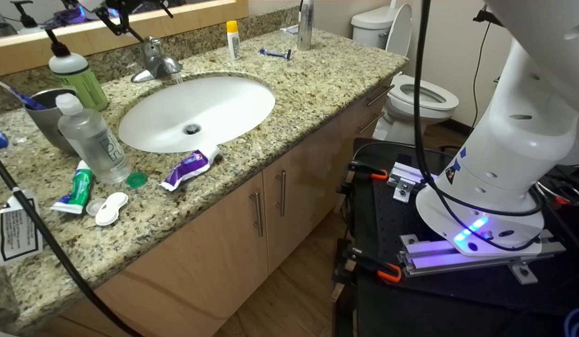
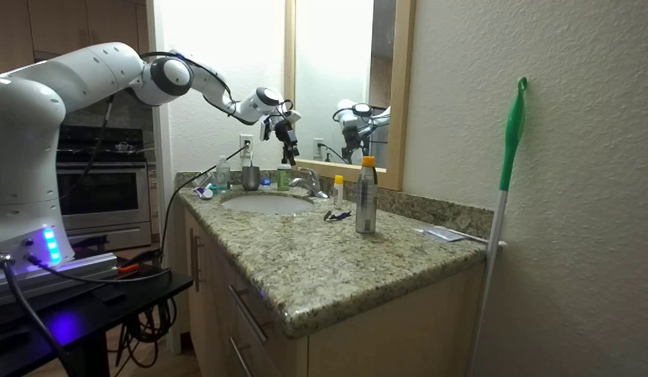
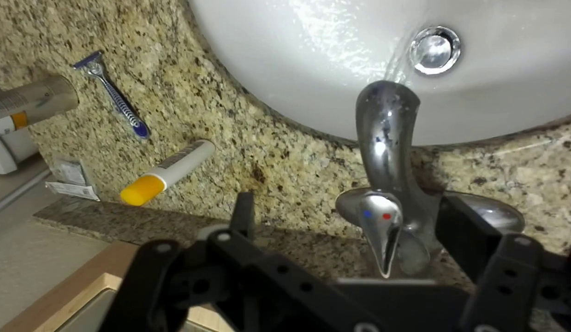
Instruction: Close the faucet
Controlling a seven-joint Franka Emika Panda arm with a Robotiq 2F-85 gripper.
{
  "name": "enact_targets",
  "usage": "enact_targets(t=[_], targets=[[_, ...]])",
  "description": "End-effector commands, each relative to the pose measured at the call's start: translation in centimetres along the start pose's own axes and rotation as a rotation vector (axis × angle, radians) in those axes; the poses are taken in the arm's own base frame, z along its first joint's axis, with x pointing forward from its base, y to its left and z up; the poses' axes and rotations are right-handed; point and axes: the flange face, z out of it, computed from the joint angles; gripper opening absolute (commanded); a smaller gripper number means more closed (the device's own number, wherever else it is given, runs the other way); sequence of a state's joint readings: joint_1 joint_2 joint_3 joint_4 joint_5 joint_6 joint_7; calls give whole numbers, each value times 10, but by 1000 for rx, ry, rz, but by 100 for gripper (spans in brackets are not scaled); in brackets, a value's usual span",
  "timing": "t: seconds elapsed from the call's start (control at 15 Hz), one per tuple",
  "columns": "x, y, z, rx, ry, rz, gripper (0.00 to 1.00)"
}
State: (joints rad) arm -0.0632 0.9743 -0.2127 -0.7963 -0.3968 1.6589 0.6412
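Note:
The chrome faucet fills the middle right of the wrist view, with its lever handle pointing toward the gripper's body. Water runs from its spout into the white oval basin. The faucet shows in both exterior views, at the basin's back edge. My gripper is open and holds nothing. Its fingers lie on either side of the lever in the wrist view, the right one nearer; I see no clear contact. In both exterior views the gripper is above and behind the faucet.
A yellow-capped bottle, a razor and a silver bottle stand or lie to one side. A green soap bottle, cup and clear bottle are on the other. The mirror rises behind the gripper.

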Motion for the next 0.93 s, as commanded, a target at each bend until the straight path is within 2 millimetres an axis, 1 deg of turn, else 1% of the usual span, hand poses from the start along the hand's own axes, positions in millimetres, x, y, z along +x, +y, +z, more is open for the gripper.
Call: enact_targets(t=[0.0,0.2,0.4,0.47,0.73,0.8,0.87], targets=[[1,5,2,-18,-10,9,100],[2,11,9,-49,-26,32,100],[13,12,-2,-23,70,95,100],[7,10,4,-37,26,66,100],[7,9,4,-35,31,70,100],[8,10,5,-49,35,81,100],[12,15,9,-63,43,98,100]])
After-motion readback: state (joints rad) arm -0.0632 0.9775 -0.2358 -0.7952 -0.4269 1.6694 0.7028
